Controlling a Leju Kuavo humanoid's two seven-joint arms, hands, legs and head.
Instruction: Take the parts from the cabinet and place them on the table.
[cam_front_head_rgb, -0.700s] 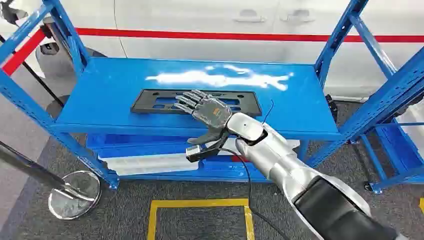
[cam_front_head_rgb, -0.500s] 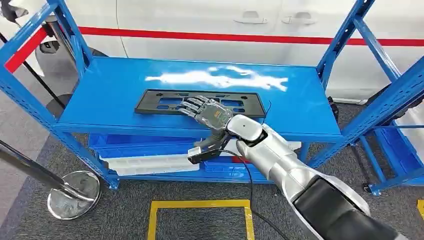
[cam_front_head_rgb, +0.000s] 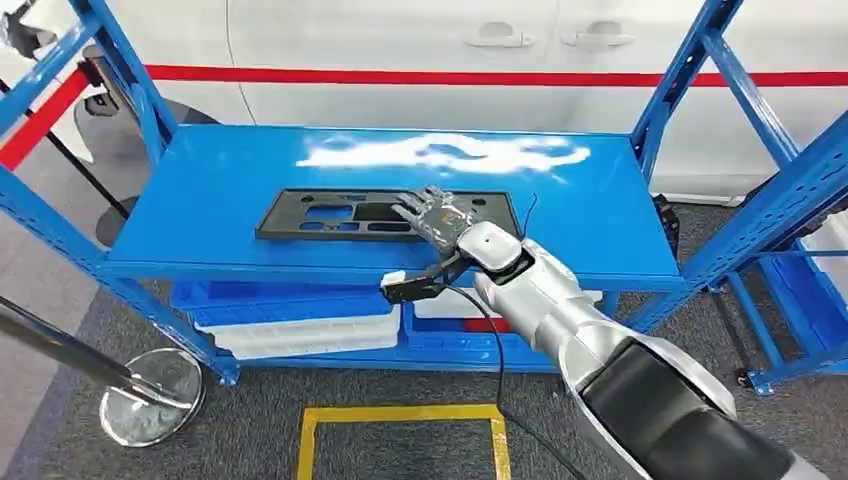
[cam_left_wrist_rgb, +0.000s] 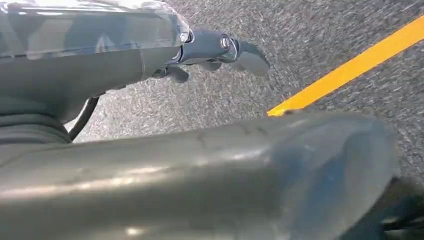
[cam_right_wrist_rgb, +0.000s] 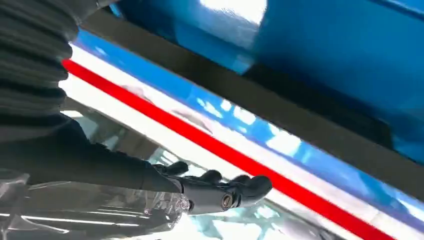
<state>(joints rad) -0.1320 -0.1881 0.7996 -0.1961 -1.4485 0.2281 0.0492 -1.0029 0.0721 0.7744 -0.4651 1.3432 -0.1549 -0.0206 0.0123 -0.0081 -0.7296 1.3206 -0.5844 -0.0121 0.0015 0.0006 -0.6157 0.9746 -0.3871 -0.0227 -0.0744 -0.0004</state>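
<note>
Black plate-frame part (cam_front_head_rgb: 385, 213): lies flat on the blue shelf (cam_front_head_rgb: 250, 160) of the cabinet, long side parallel to the shelf's front edge, near that edge. Looks thin, stiff, light moulded plastic, with cut-outs through its body. Likely slick on painted metal, so prone to sliding rather than lifting if pushed from above. Best taken along the front long rail near the middle, fingers over the top and thumb under once the rail is drawn past the shelf's lip; an end grip would let it swing.

Right hand (cam_front_head_rgb: 437, 213): rests on the part's right portion, fingers extended flat over it, thumb (cam_front_head_rgb: 418, 283) hanging below the shelf's front edge, nothing clamped yet. Left hand (cam_left_wrist_rgb: 210, 52): hangs over grey carpet beside a yellow floor line (cam_left_wrist_rgb: 350, 67), fingers loosely curled, holding nothing.

Against the earlier pictures: hand moved further right along the part, wrist lower and closer to the lip; whole view shifted slightly too.
</note>
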